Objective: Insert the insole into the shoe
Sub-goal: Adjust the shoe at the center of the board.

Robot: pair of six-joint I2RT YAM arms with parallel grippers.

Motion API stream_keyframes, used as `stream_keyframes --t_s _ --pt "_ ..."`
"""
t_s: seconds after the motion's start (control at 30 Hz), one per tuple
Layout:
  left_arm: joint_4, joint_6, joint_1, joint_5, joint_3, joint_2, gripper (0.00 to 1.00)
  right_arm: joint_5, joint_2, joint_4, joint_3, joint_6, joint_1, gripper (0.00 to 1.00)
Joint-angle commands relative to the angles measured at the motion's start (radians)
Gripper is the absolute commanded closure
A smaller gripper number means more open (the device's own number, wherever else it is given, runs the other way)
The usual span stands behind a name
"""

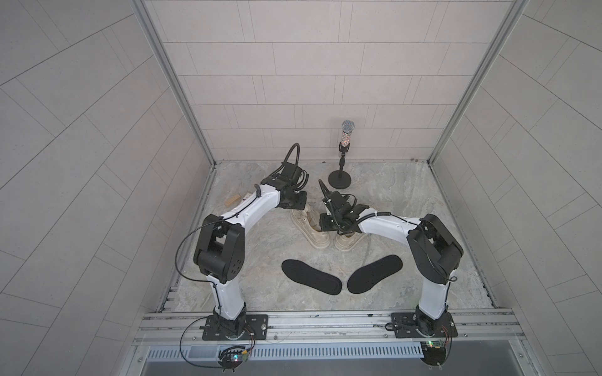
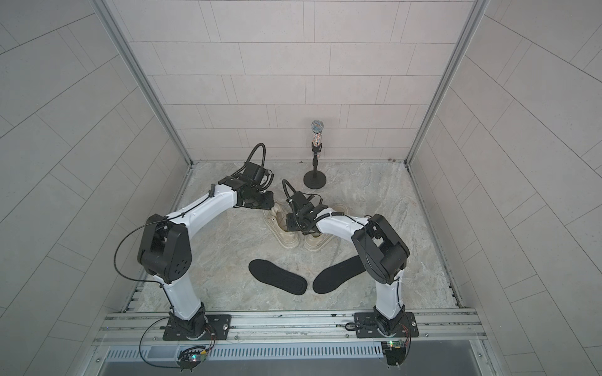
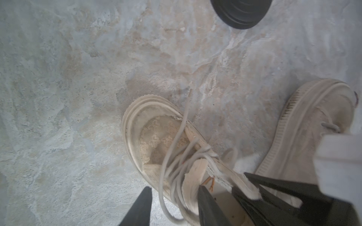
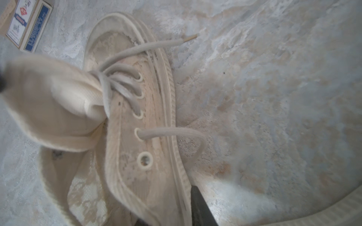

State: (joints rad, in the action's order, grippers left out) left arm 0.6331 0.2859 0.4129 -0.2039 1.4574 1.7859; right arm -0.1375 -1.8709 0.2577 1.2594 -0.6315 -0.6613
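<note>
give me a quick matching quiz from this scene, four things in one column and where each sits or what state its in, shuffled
Things
1. black flat foam insole
2. beige canvas lace-up shoe
3. glittery microphone on a black round stand
4. small blue and white printed box

Places or states
A. upright near the back wall
B. laces loose, mid-table
C. beside the left arm
D. lying flat, nearest the arm bases

Pairs: 1-D, 2-B, 3-A, 4-C
</note>
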Motion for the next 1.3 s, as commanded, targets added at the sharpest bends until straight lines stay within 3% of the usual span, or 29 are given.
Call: stream_keyframes --t_s 0.0,0.33,0.63,0.73,0.97,1.07,1.27 --pt "0.012 0.079 0.010 -0.071 -0.043 -0.086 0.51 -0.005 -0.022 0.034 0.027 0.016 0.015 0.69" --pt "-0.020 0.340 0.109 0.052 -0.191 -0.154 0.30 -0.058 -0.027 -0.014 0.041 0.021 0.024 0.64" --pt "0.001 0.464 0.145 0.162 -0.102 -0.018 0.28 -0.063 -0.040 -0.029 0.046 -0.013 0.024 0.67" --pt "0.042 0.453 0.140 0.207 -0.071 0.027 0.33 -0.060 -0.039 -0.032 0.042 -0.025 0.025 0.72" --pt "0.020 0.374 0.093 0.217 -0.157 -0.027 0.63 -0.043 -0.041 -0.029 0.028 -0.048 0.026 0.85" --pt "0.023 0.326 0.075 0.234 -0.188 -0.059 0.68 -0.044 -0.045 -0.029 0.028 -0.049 0.028 0.86" --pt "0.030 0.256 0.050 0.264 -0.211 -0.079 0.69 -0.047 -0.056 -0.027 0.035 -0.053 0.032 0.88"
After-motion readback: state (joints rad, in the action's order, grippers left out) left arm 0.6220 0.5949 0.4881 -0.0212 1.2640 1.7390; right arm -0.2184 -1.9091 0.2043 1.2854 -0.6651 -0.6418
